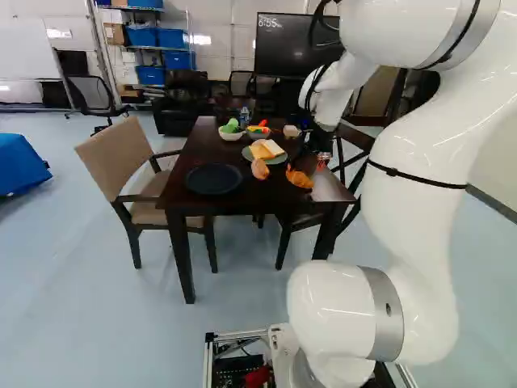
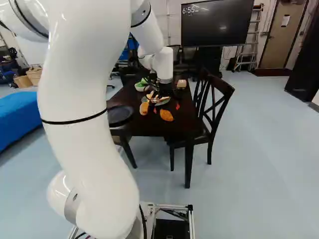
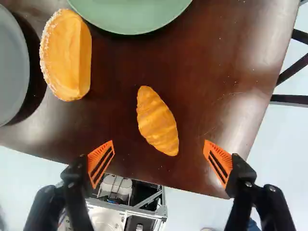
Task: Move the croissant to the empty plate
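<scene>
Two jaws standing wide apart, released, and there's the croissant (image 3: 158,121) just ahead of their gap, lying toward the near right corner of the surface (image 3: 207,62). Over by the near left corner sits the empty plate (image 1: 214,179), a bread piece (image 3: 67,55) between the two, and beyond, bread slices (image 1: 262,150) on a green plate (image 3: 130,14).

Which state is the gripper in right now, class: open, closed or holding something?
Gripper: open, holding nothing; the croissant lies on the table.
</scene>
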